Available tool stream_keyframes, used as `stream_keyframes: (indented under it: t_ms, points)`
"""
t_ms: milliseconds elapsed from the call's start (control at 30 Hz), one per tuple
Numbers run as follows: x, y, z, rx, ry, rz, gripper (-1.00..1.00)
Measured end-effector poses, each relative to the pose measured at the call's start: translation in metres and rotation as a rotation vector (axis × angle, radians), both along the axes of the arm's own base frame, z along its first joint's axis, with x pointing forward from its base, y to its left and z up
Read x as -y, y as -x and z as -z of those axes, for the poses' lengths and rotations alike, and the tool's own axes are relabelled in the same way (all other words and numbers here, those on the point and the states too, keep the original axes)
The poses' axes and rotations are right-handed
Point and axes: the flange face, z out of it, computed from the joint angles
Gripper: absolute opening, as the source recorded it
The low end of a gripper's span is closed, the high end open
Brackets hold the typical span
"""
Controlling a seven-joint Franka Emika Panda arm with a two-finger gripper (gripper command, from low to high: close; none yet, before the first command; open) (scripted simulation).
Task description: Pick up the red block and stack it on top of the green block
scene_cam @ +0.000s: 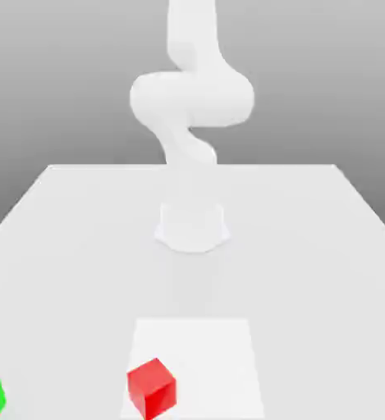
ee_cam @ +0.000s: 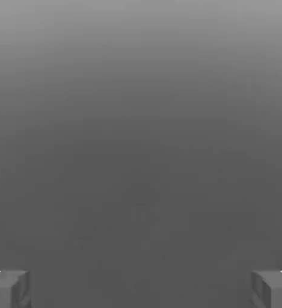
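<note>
a pale table (scene_cam: pixel 294 246) spreads wide and flat, its far edge straight. a brighter white square (scene_cam: pixel 203 353) lies at its near part. beyond, a plain grey backdrop (scene_cam: pixel 327 82) darkens downward toward the table at left and right. light is even.

Smooth, glossy-white robot arm (scene_cam: pixel 193 100) with rounded, bulging joint housings and a flared white base (scene_cam: pixel 192 228); the tool (ee_cam: pixel 141 290) has dark grey, block-shaped fingertips (ee_cam: pixel 8 290).
</note>
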Motion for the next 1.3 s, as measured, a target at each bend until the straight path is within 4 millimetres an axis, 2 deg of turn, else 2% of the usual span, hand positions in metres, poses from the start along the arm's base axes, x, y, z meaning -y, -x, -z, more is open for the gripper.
stream_keyframes:
  t_ms: [100,200,333,433,600,800,967,1000,1167,1200,1300]
  points:
    - [0.007,-0.038,0.051,-0.09,0.037,-0.064,0.0]
    - [0.012,-0.067,0.103,-0.175,0.069,-0.126,0.0]
    - [0.02,-0.096,0.177,-0.286,0.109,-0.211,0.0]
    - [0.025,-0.109,0.234,-0.369,0.136,-0.277,0.0]
    - [0.035,-0.115,0.331,-0.507,0.177,-0.388,0.0]
    - [0.048,-0.098,0.443,-0.671,0.218,-0.528,0.0]
    - [0.05,-0.093,0.513,-0.701,0.225,-0.556,0.0]
    - [0.05,-0.093,0.523,-0.702,0.225,-0.556,-1.0]
    - [0.05,-0.093,0.523,-0.704,0.224,-0.556,-1.0]
    - [0.05,-0.092,0.528,-0.704,0.224,-0.556,-1.0]
    - [0.05,-0.093,0.505,-0.704,0.225,-0.557,-1.0]
